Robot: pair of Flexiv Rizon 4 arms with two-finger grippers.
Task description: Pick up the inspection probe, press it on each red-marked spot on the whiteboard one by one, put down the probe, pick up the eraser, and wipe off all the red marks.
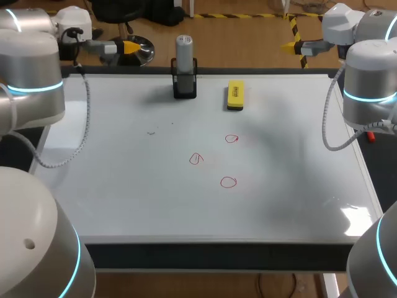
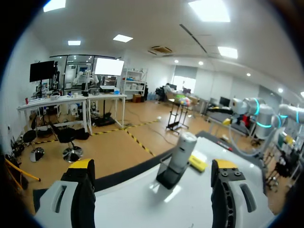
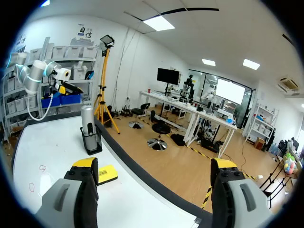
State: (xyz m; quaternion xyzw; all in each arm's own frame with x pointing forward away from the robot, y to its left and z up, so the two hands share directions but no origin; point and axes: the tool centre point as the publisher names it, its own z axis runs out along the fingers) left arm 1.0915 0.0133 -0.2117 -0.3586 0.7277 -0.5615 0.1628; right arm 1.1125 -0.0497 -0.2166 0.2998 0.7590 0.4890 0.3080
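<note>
My left gripper (image 1: 130, 47): fingers wide apart, holding nothing, hovering just off far-left corner of whiteboard (image 1: 124, 198). My right gripper (image 1: 291, 45): also wide apart, empty, off far-right corner. Probe (image 1: 184, 49) stands upright in black holder (image 1: 185, 85) at middle of far edge, long axis vertical, grey end up. Yellow eraser (image 1: 235, 95) lies flat beside holder on my right, long axis far-to-near. Three red marks (image 1: 228, 182) mid-board, well apart from both. Can't read any print.

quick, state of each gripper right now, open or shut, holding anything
Left gripper: jaws open, holding nothing.
Right gripper: jaws open, holding nothing.
</note>
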